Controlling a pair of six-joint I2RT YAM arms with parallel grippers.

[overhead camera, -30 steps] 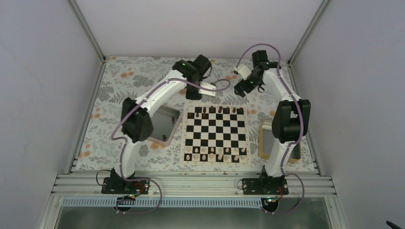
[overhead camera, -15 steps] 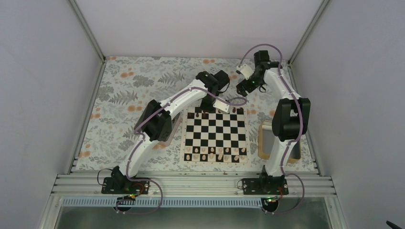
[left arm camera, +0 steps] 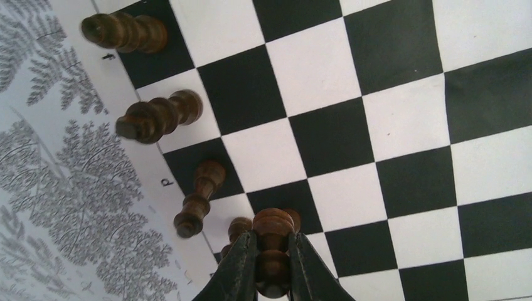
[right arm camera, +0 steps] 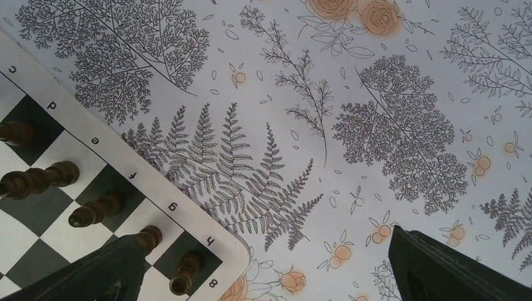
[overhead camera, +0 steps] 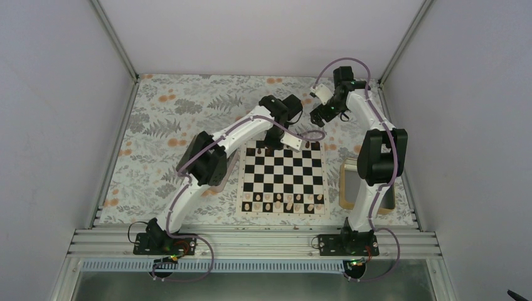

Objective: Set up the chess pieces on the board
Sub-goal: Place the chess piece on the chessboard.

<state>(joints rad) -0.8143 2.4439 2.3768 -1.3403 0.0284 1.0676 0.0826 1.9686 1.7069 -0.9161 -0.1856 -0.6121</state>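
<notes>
The chequered board point(overhead camera: 283, 177) lies mid-table. Dark brown pieces point(overhead camera: 289, 144) stand along its far row, pale ones along its near row. My left gripper point(overhead camera: 271, 145) hangs over the far left part of the board. In the left wrist view the left gripper point(left arm camera: 271, 271) is shut on a dark brown piece point(left arm camera: 273, 248) just above the squares, with other dark pieces point(left arm camera: 160, 116) standing in the row beside it. My right gripper point(overhead camera: 315, 116) is open and empty past the far right corner of the board point(right arm camera: 207, 232), over the floral cloth; dark pieces point(right arm camera: 39, 179) show at its left.
A shiny metal tray point(overhead camera: 216, 164) lies left of the board under the left arm. A wood-edged tray point(overhead camera: 347, 182) sits to the right, behind the right arm. The floral cloth point(overhead camera: 188, 106) covers the table, with walls close on three sides.
My left arm has moved a short way from near the board's far left edge to over the board's far row with the piece, and lowered. The right gripper has shifted a little right.
</notes>
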